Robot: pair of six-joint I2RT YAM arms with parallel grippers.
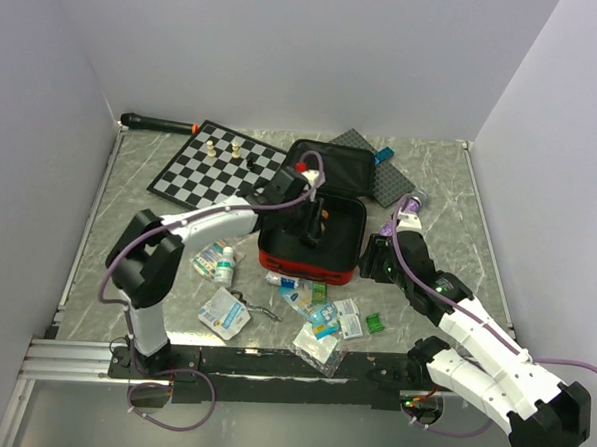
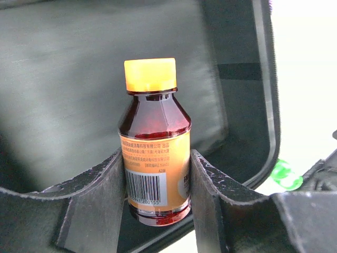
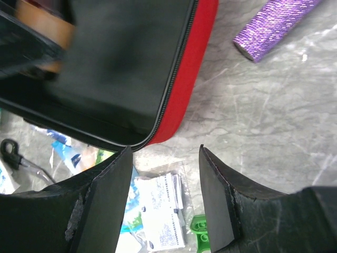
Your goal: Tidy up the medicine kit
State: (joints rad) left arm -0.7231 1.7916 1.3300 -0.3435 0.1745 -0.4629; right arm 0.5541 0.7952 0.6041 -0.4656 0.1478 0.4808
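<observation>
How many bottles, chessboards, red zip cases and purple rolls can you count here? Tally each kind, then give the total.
Bottles: 2 (amber bottle, white bottle)
Chessboards: 1 (chessboard)
Red zip cases: 1 (medicine kit)
Purple rolls: 1 (purple roll)
Total: 5

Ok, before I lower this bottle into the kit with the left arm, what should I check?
1. Grip on the bottle: ok, left jaws closed on both sides of its label.
2. Bottle upright: no, tilted; yellow cap on: ok.
3. The medicine kit open, lid back: ok.
4. Bottle over the kit's black interior: ok.
5. Floor under the bottle free: cannot tell, hidden.
6. Clearance of right jaws from the kit: ok, open and empty beside its red corner, over packets.
</observation>
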